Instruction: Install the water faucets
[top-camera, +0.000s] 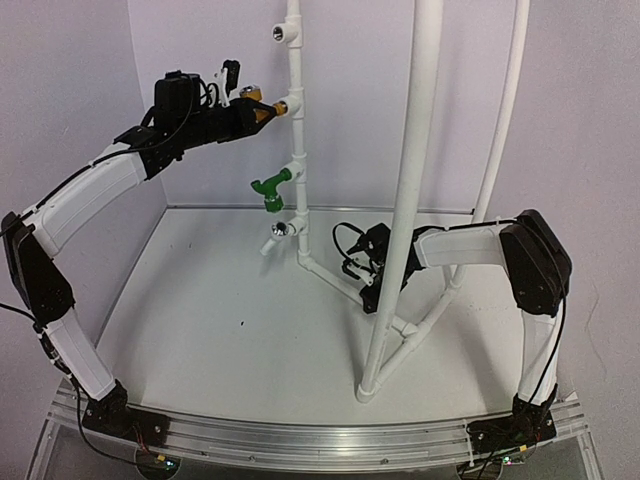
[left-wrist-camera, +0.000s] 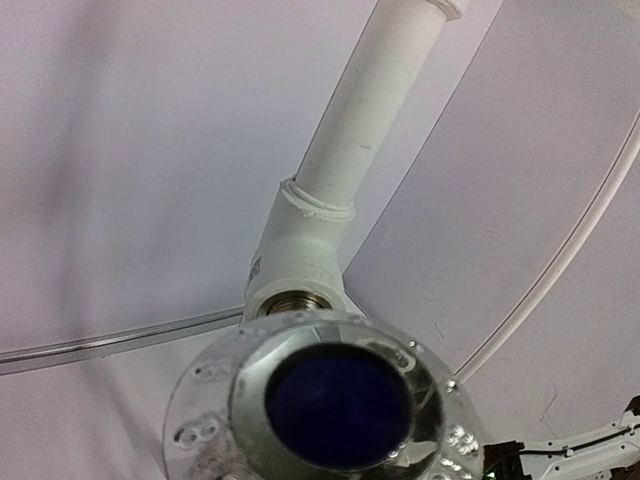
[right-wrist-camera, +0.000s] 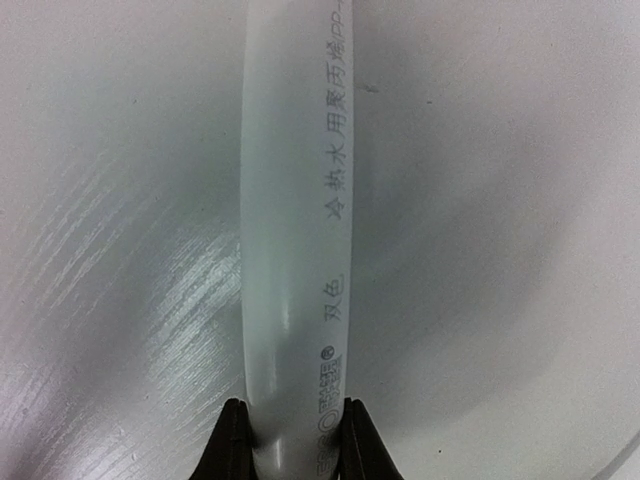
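The brass-gold water faucet (top-camera: 268, 108) is held level against a white tee fitting (top-camera: 292, 104) high on the upright pipe stand, and my left gripper (top-camera: 258, 114) is shut on it. In the left wrist view its round knob with a dark blue centre (left-wrist-camera: 338, 405) fills the bottom, and its brass thread (left-wrist-camera: 293, 302) sits at the mouth of the tee (left-wrist-camera: 295, 255); my fingers are hidden there. The green faucet (top-camera: 270, 190) is mounted lower on the same pipe. My right gripper (top-camera: 366, 266) is shut on the low slanted white pipe (right-wrist-camera: 290, 250), with black fingertips (right-wrist-camera: 230, 445) on either side.
An open tee fitting sits at the top (top-camera: 281, 33) of the thin upright pipe, and the bottom one holds a silver-and-white faucet. A thick white post (top-camera: 413, 180) and a curved thin pipe (top-camera: 506, 130) rise on the right. Pale walls close in the left and the back.
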